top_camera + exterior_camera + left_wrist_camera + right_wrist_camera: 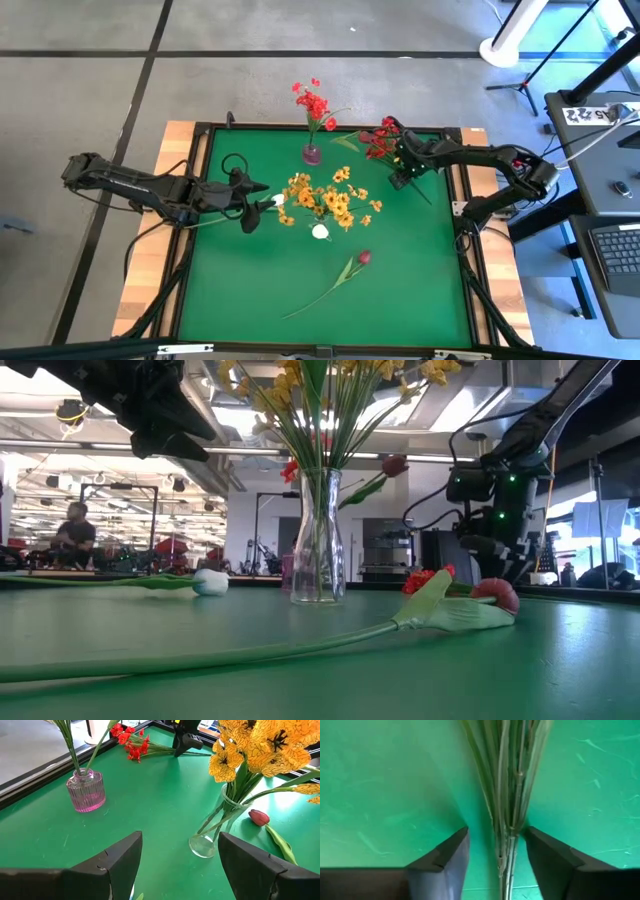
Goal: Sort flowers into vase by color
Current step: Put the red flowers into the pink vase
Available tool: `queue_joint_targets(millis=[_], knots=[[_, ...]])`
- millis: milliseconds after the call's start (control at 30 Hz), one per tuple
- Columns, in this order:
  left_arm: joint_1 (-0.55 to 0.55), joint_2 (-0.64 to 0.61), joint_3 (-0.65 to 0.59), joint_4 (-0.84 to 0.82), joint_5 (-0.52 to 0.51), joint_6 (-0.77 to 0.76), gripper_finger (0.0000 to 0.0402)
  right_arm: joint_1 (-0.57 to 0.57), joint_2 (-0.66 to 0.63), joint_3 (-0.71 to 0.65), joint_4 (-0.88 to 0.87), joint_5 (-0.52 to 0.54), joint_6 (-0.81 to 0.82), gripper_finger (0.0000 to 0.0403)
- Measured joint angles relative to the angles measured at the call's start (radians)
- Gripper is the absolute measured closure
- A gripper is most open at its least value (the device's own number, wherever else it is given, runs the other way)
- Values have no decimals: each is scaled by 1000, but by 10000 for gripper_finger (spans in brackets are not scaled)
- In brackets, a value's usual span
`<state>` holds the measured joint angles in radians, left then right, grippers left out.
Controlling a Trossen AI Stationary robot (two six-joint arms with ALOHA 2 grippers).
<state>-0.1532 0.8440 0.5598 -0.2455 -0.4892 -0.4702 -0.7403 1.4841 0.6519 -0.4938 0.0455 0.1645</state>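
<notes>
Left fingers (pixel 177 865): mine, spread wide and holding nothing, hanging above the desk just left of the clear vase.
Right fingers (pixel 495 855): mine, parted on either side of the red spray's stalks, down at the green mat near the far right corner; the stalks run between them, but I cannot tell whether the fingers touch them.
Red spray on the mat (pixel 380 138): lying flat near the far right corner, blossoms toward the far edge, stalks (pixel 507 795) bunched together under my right wrist.
Pink vase (pixel 86 791): small, ribbed, upright near the far edge; it holds another red spray (pixel 314 103).
Clear vase (pixel 318 540): tall, upright near the middle of the mat, filled with the yellow-orange flowers (pixel 330 195).
White tulip (pixel 210 582): lying flat on the mat, just beside the clear vase, bud toward it.
Magenta tulip (pixel 363 257): lying flat on the near side of the clear vase, apart from it, stalk running toward the near left.
Desk (pixel 420 290): green mat inside a dark frame.
</notes>
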Motion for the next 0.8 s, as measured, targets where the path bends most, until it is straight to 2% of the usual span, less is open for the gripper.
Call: queue_joint_targets(millis=[133, 267, 300, 467, 567, 800], knots=[[-1, 0, 0, 18, 6, -12, 147, 0, -9, 12, 0, -51, -37, 286], [-1, 0, 0, 26, 11, -18, 147, 0, -35, 22, -1, -61, -43, 376], [-1, 0, 0, 27, 12, -18, 147, 0, -42, 23, 10, -67, -43, 387], [-1, 0, 0, 23, 12, -18, 147, 0, -101, 27, 34, -98, -41, 380], [-1, 0, 0, 21, 12, -18, 147, 0, -172, 27, 49, -141, -39, 394], [-1, 0, 0, 15, 12, -18, 147, 0, -462, 34, 79, -153, 24, 397]])
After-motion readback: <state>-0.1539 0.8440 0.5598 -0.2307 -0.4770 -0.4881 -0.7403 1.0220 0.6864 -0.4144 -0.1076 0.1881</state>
